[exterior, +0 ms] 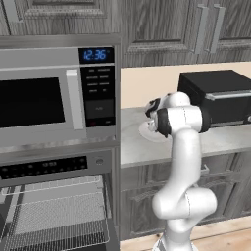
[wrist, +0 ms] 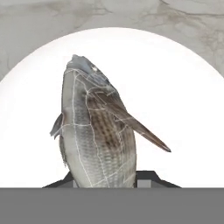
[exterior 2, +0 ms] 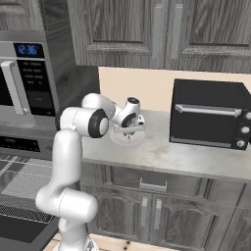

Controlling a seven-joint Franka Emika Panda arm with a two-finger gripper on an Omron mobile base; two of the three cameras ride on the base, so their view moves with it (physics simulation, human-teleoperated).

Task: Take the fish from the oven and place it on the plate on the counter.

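Observation:
A grey scaled fish stands between my two dark fingertips, so my gripper is shut on the fish. Right behind it lies the round white plate on the marbled counter. I cannot tell whether the fish touches the plate. From the base cameras, my gripper points down over the plate on the counter. The same plate shows partly behind my arm. The oven stands open at lower left, its wire racks bare.
A black toaster oven sits on the counter to the right of the plate. A steel microwave with a blue clock is built in above the oven. Dark wood cabinets hang over the counter, with drawers below.

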